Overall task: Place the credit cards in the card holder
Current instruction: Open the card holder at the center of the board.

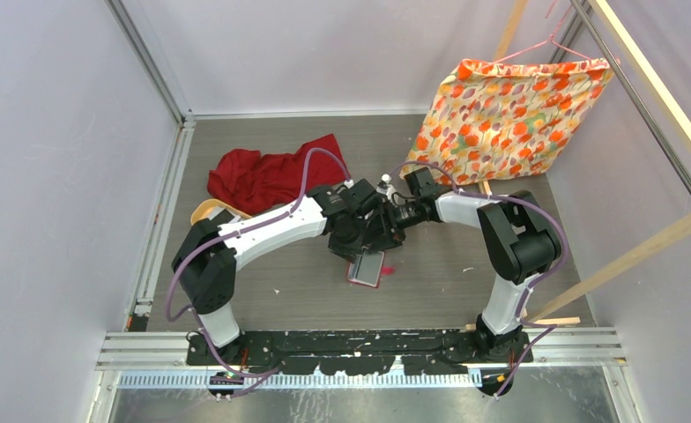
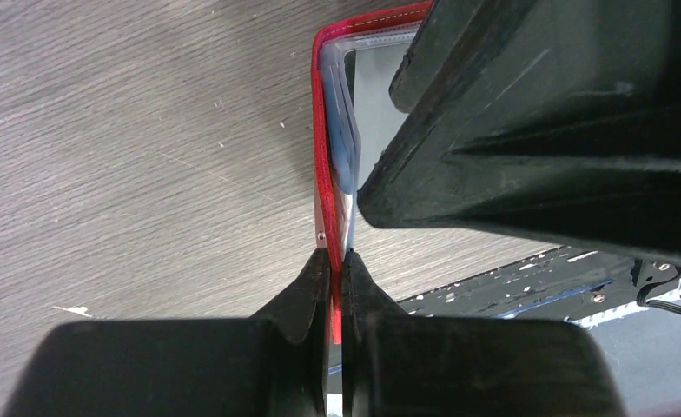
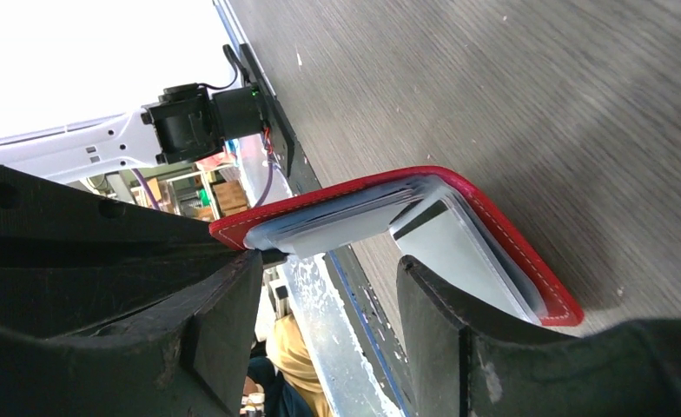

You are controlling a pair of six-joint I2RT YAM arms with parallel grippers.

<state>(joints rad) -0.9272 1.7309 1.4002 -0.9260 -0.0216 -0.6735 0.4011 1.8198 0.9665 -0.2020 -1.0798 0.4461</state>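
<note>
Left wrist | left gripper [image 2: 337,261] is clamping small red folding card holder [image 2: 323,156] at 6 o'clock | right gripper [image 3: 328,291] is gaping open | advising sliding pale thin card [image 3: 446,248] in squarely.

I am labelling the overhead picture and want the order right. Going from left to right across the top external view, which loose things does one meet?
tan tray → red cloth → card holder → flowered cloth
</note>
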